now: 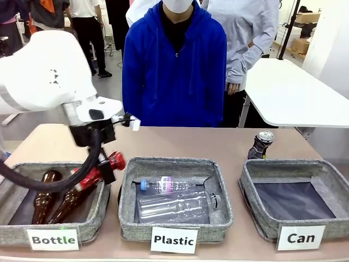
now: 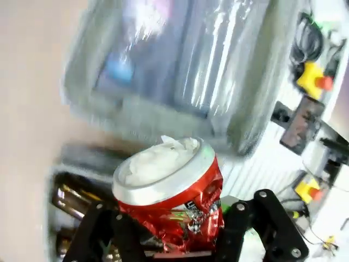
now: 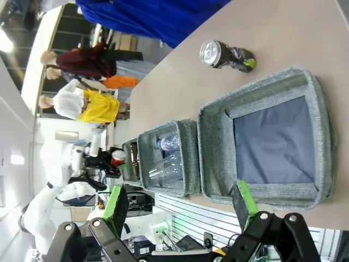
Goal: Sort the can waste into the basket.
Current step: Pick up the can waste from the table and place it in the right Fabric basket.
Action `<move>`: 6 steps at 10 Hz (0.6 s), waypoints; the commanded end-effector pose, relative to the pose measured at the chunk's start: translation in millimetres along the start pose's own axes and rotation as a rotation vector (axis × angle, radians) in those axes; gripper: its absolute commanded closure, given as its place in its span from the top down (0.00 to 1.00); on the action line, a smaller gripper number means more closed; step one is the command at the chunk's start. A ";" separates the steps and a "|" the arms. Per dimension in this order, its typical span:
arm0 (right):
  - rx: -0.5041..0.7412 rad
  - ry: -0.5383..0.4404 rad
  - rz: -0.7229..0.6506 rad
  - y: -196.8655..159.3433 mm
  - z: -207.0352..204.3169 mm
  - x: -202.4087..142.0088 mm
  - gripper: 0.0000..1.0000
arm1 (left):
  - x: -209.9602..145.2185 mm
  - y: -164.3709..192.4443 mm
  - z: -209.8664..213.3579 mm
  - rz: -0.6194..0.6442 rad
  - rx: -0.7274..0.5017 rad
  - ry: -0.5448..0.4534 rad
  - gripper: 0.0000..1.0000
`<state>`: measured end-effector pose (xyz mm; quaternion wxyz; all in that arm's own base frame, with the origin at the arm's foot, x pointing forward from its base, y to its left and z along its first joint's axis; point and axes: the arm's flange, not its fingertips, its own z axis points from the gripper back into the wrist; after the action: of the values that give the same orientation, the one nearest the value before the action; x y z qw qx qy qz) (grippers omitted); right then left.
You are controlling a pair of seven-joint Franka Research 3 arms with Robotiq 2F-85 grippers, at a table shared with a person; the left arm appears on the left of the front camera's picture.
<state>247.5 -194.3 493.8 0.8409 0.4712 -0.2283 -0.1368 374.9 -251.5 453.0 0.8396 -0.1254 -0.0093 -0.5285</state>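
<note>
My left gripper [image 1: 102,170] is shut on a crushed red can [image 1: 114,161] with a silver top, holding it in the air over the right edge of the "Bottle" basket [image 1: 16,232]. In the left wrist view the red can [image 2: 170,199] sits squeezed between the black fingers [image 2: 109,234]. A dark crushed can [image 1: 260,144] stands on the table just behind the grey "Can" basket [image 1: 283,167], which holds nothing. My right gripper [image 3: 180,210] hangs open in the air short of the "Can" basket [image 3: 256,90], with the dark can [image 3: 226,56] beyond it.
The "Plastic" basket [image 1: 174,162] in the middle holds clear plastic bottles [image 1: 174,204]. Brown glass bottles [image 1: 43,196] lie in the "Bottle" basket. A person in a blue hoodie [image 1: 174,71] stands at the far table edge. A white table [image 1: 294,93] is at the back right.
</note>
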 end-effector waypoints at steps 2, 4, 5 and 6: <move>-0.098 0.158 0.038 7.8 56.4 -38.6 1.00 | 131.5 -46.8 41.6 -0.300 0.239 -0.055 0.00; -0.079 0.209 0.090 -5.4 102.7 -59.0 1.00 | 221.9 -59.8 33.1 -0.490 0.274 -0.146 0.00; -0.094 0.167 0.088 -14.3 120.1 -63.5 1.00 | 274.1 -64.7 19.4 -0.599 0.279 -0.177 0.00; -0.118 0.137 0.100 -22.9 135.5 -69.0 1.00 | 317.7 -75.8 -2.4 -0.673 0.273 -0.186 0.00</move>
<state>122.1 -256.1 519.3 0.8827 0.4313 -0.1654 -0.0859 424.7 -520.0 514.2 0.6586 -0.0444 -0.1954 -0.7253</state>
